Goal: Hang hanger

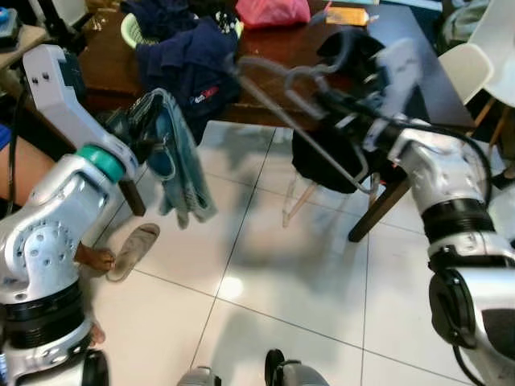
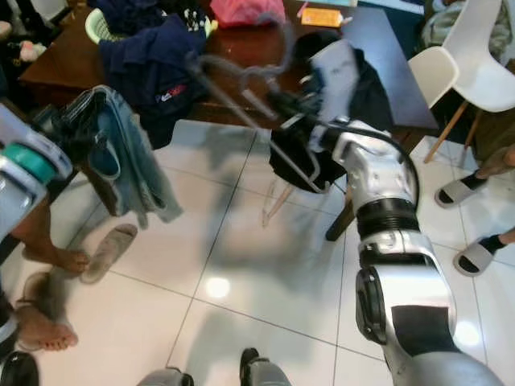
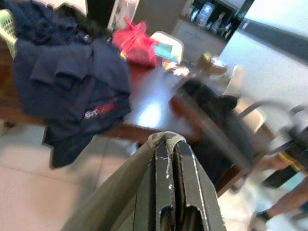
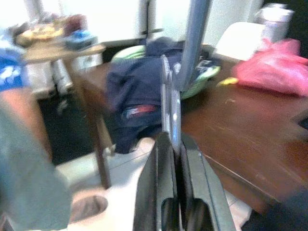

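Grey hanger (image 1: 306, 121): I hold it in my right gripper (image 2: 286, 108), fingers clamped on its bar, raised before the brown table (image 1: 273, 48) (blurred). Blue-green garment (image 1: 173, 157): I grip it in my left gripper (image 1: 137, 129), fingers pinched shut on the cloth. Navy clothes (image 1: 189, 64): draped over the table's edge. Sandal (image 1: 133, 249): on white floor tiles (image 1: 265, 281).

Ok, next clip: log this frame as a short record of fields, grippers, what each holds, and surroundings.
left gripper: raised, shut on the blue-green garment, which hangs down from it
right gripper: raised, shut on the grey hanger
hanger state: held in the air, blurred
table: brown wood, navy clothing draped over its edge, pink bag on top
floor: white tiles, a person's bare feet and a slipper
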### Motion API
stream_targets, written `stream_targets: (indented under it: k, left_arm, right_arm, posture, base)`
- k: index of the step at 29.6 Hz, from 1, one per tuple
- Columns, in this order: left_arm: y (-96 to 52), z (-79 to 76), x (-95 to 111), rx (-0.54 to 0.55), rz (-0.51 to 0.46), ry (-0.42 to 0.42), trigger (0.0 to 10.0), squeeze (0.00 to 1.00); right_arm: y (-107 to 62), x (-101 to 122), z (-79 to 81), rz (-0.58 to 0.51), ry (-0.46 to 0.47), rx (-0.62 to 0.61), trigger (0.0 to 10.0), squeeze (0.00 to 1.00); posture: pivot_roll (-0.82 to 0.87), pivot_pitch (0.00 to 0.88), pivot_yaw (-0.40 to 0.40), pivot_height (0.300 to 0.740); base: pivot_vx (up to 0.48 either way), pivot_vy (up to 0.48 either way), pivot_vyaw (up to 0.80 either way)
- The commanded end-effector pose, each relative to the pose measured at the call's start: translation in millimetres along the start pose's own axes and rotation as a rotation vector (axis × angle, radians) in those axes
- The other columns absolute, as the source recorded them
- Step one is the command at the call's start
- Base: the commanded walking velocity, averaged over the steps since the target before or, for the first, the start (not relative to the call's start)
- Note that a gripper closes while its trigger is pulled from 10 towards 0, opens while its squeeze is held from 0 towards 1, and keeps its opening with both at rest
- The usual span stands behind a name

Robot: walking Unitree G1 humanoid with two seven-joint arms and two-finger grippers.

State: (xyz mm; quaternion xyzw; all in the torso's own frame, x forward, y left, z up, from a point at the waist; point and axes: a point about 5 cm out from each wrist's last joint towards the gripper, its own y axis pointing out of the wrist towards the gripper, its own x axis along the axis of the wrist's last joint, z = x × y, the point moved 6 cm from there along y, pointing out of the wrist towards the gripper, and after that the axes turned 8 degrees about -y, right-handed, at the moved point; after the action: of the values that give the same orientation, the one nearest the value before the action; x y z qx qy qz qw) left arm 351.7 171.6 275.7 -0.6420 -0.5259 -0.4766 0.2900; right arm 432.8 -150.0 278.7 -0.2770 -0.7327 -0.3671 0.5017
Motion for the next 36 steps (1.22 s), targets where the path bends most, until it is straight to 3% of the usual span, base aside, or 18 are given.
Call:
stream_targets:
  k: [1,4,5,6,7,8,11,12,13,15,18,21,24,25,28,29,31,36]
  left_arm:
    - [-3.9,-8.0,-8.2,-0.039,0.030,0.145,10.0,0.00]
    - [-5.6,-9.8,-12.4,-0.057,0.047,0.219,10.0,0.00]
    - [-7.5,-10.7,-16.3,-0.071,0.066,0.264,10.0,0.00]
    - [-7.5,-10.7,-16.3,-0.071,0.066,0.264,10.0,0.00]
    - [-8.3,3.5,-17.7,-0.006,0.076,0.183,10.0,0.00]
    - [-8.3,3.5,-17.7,-0.006,0.076,0.183,10.0,0.00]
    - [-8.3,27.2,-16.6,0.110,0.064,0.032,10.0,0.00]
    - [-8.3,27.2,-16.6,0.110,0.064,0.032,10.0,0.00]
    - [-7.6,38.5,-10.6,0.166,0.035,-0.001,10.0,0.00]
    - [-7.0,57.4,3.3,0.271,-0.030,0.062,10.0,0.00]
    - [-5.8,65.7,9.0,0.339,-0.067,0.117,10.0,0.00]
    - [-3.7,68.9,12.4,0.376,-0.094,0.138,10.0,0.00]
    - [3.1,70.6,20.2,0.439,-0.145,0.201,10.0,0.00]
    - [3.1,70.6,20.2,0.439,-0.145,0.201,10.0,0.00]
    - [23.9,63.5,19.7,0.457,-0.156,0.225,10.0,0.00]
    - [23.9,63.5,19.7,0.457,-0.156,0.225,10.0,0.00]
    - [35.6,58.5,14.6,0.443,-0.149,0.213,10.0,0.00]
    - [46.6,47.5,3.2,0.386,-0.111,0.167,10.0,0.00]
  right_arm:
    - [-18.6,-8.9,-0.7,-0.051,0.122,-0.069,10.0,0.00]
    - [-27.7,-10.5,3.8,-0.088,0.170,-0.078,10.0,0.00]
    - [-36.1,-10.3,16.7,-0.125,0.208,-0.039,10.0,0.00]
    - [-36.1,-10.3,16.7,-0.125,0.208,-0.039,10.0,0.00]
    - [-46.0,-7.5,34.3,-0.148,0.205,0.047,10.0,0.00]
    - [-46.0,-7.5,34.3,-0.148,0.205,0.047,10.0,0.00]
    - [-66.2,-4.7,54.0,-0.142,0.189,0.192,10.0,0.00]
    - [-66.2,-4.7,54.0,-0.142,0.189,0.192,10.0,0.00]
    - [-77.1,-7.6,53.7,-0.100,0.170,0.230,10.0,0.00]
    - [-92.8,-7.1,43.8,-0.037,0.144,0.238,10.0,0.00]
    - [-101.6,-0.7,43.8,-0.013,0.125,0.264,10.0,0.00]
    - [-106.0,2.6,49.5,0.004,0.116,0.297,10.0,0.00]
    - [-110.8,2.5,70.5,0.052,0.102,0.390,10.0,0.00]
    - [-110.8,2.5,70.5,0.052,0.102,0.390,10.0,0.00]
    - [-106.1,-9.1,117.6,0.114,0.115,0.570,10.0,0.00]
    - [-106.1,-9.1,117.6,0.114,0.115,0.570,10.0,0.00]
    - [-104.3,-17.3,138.3,0.152,0.108,0.644,10.0,0.00]
    - [-101.9,-29.4,152.4,0.190,0.090,0.672,10.0,0.00]
  posture:
    - [0.08,0.109,0.028,0.740]
    - [0.08,0.109,0.028,0.740]
    - [0.08,0.122,0.031,0.740]
    - [0.08,0.122,0.031,0.740]
    - [0.06,0.128,0.042,0.740]
    - [0.06,0.128,0.042,0.740]
    - [0.05,0.126,0.028,0.740]
    - [0.05,0.126,0.028,0.740]
    - [0.04,0.130,0.016,0.740]
    - [0.03,0.132,0.009,0.740]
    - [0.02,0.138,0.004,0.740]
    - [0.01,0.143,0.005,0.740]
    - [0.01,0.150,0.004,0.740]
    - [0.01,0.150,0.004,0.740]
    - [-0.01,0.164,-0.001,0.740]
    - [-0.01,0.164,-0.001,0.740]
    - [-0.01,0.166,-0.004,0.740]
    - [-0.01,0.166,-0.004,0.740]
  base:
    - [0.000,0.000,0.00]
    - [0.000,0.000,0.00]
    - [0.000,0.000,0.00]
    - [0.000,0.000,0.00]
    - [0.000,0.000,0.00]
    - [0.000,0.000,0.00]
    - [0.000,0.000,0.00]
    - [0.000,0.000,0.00]
    - [0.000,0.000,0.00]
    - [0.000,0.000,0.00]
    - [0.000,0.000,0.00]
    - [0.000,0.000,0.00]
    - [0.000,0.000,0.00]
    - [0.000,0.000,0.00]
    - [0.000,0.000,0.00]
    - [0.000,0.000,0.00]
    - [0.000,0.000,0.00]
    - [0.000,0.000,0.00]
